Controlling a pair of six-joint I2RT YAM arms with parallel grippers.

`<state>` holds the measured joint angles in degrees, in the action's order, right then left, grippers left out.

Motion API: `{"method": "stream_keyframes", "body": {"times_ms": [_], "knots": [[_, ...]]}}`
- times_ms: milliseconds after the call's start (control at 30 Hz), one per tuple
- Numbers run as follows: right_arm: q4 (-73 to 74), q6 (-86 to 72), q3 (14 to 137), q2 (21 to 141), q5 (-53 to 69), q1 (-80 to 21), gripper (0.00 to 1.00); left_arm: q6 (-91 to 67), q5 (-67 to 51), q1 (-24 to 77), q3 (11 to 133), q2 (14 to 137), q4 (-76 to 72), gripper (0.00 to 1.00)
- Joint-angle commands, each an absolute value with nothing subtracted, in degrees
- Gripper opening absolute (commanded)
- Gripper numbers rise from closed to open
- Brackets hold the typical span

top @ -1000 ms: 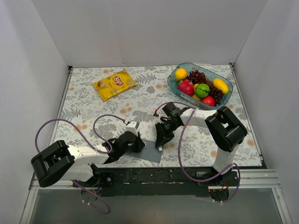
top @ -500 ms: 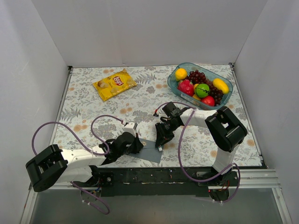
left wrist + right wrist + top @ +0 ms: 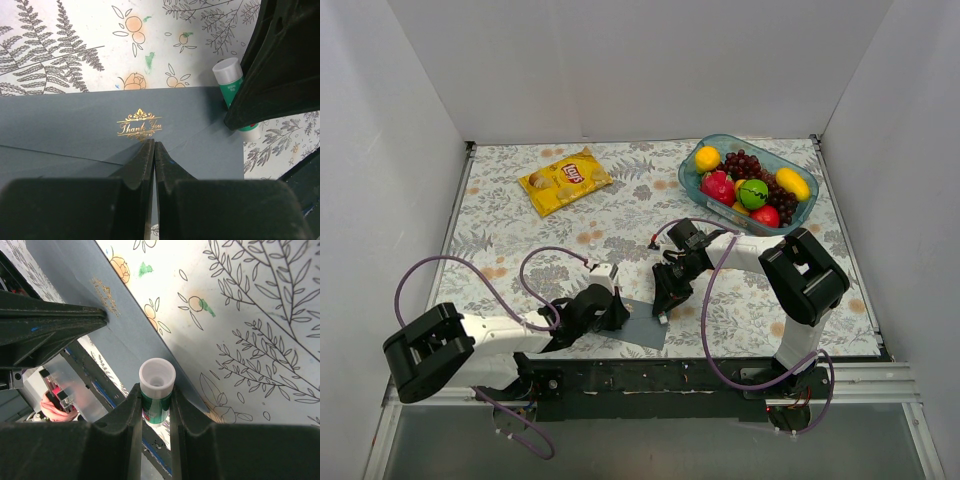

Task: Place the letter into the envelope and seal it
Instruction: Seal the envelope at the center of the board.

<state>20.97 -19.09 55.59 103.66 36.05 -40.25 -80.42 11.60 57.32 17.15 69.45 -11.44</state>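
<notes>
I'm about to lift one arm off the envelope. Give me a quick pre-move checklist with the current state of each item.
1. Hold-down: the left end effector is shut, tips resting on the flap of the envelope: ok.
2. Grip: the right end effector is clamped on the glue stick: ok.
3. Is the flap lying flat: ok.
4. Is the flap bonded: cannot tell.
5. Is the letter inside: cannot tell, none in view.
6. Is the glue stick clear of the envelope: cannot tell; it stands right at the edge.
</notes>
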Motion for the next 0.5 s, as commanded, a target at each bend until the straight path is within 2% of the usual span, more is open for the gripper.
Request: {"method": "stream_keyframes", "body": {"times_ms": [0, 467], "knots": [[20.48, -17.14, 54.32, 105.29, 32.69, -40.52, 0.01, -80.59, 11.78, 58.36, 17.84, 71.19, -8.44, 0.0], [20.3, -17.05, 54.14, 105.38, 32.61, -40.52, 0.01, -80.42, 10.9, 61.0, 20.13, 75.85, -11.6, 0.0]]}}
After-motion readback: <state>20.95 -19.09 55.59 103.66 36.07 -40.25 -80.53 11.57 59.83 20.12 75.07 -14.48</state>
